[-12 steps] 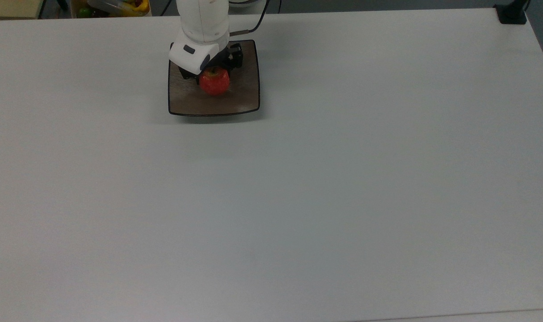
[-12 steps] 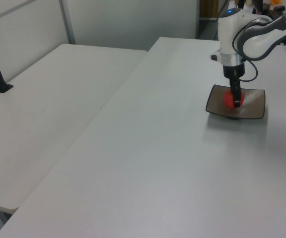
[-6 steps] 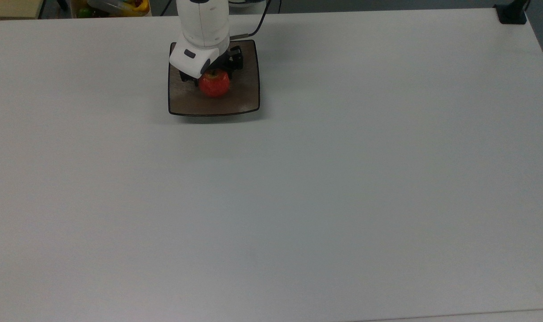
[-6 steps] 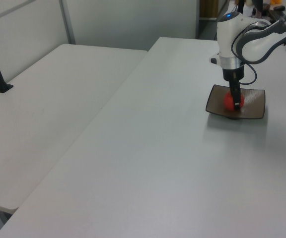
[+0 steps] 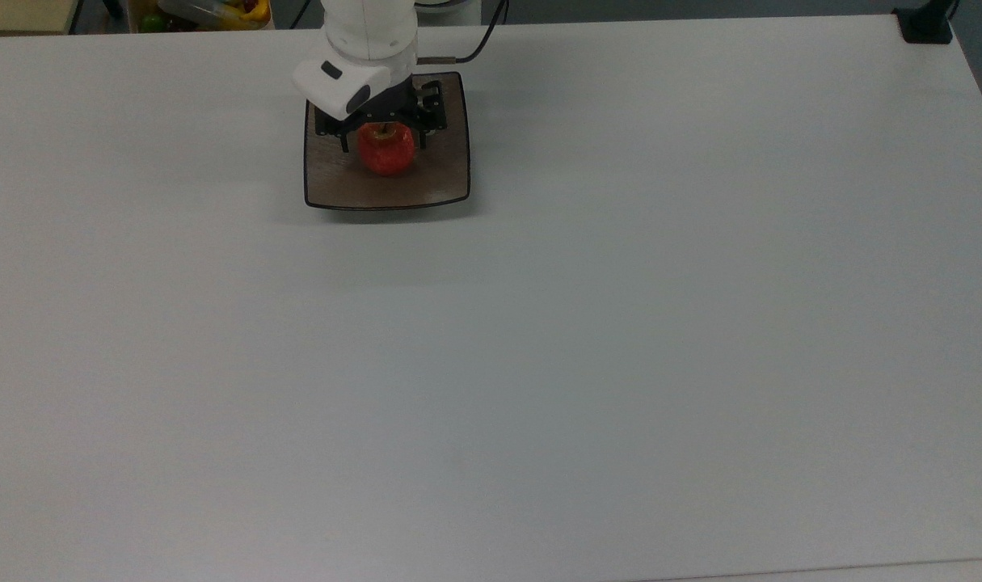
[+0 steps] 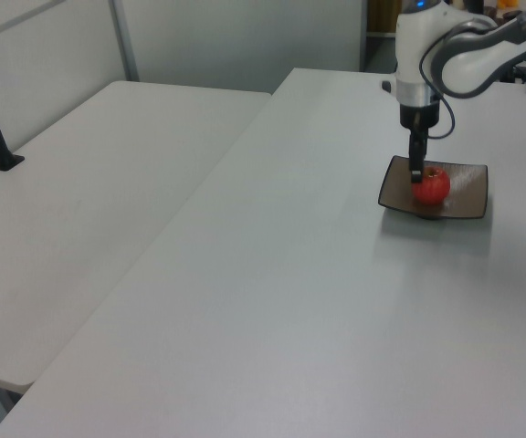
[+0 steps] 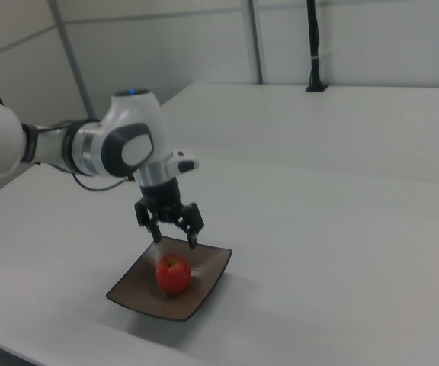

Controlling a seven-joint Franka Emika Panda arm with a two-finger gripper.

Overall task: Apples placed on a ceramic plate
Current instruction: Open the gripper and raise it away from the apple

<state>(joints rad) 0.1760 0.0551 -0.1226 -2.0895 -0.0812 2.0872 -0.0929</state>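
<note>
My end effector (image 7: 175,235) hangs just above the red apple (image 7: 174,274) with its fingers apart, and the apple sits by itself on the brown plate (image 7: 132,290) at the tabletop's (image 5: 539,364) far side.

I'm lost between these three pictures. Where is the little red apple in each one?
Top view: the apple is near the upper edge, left of centre, under the open gripper.
Left view: the apple is at the upper right.
Right view: the apple is low, left of centre.
Shared landmark: the square brown plate it sits on.
</note>
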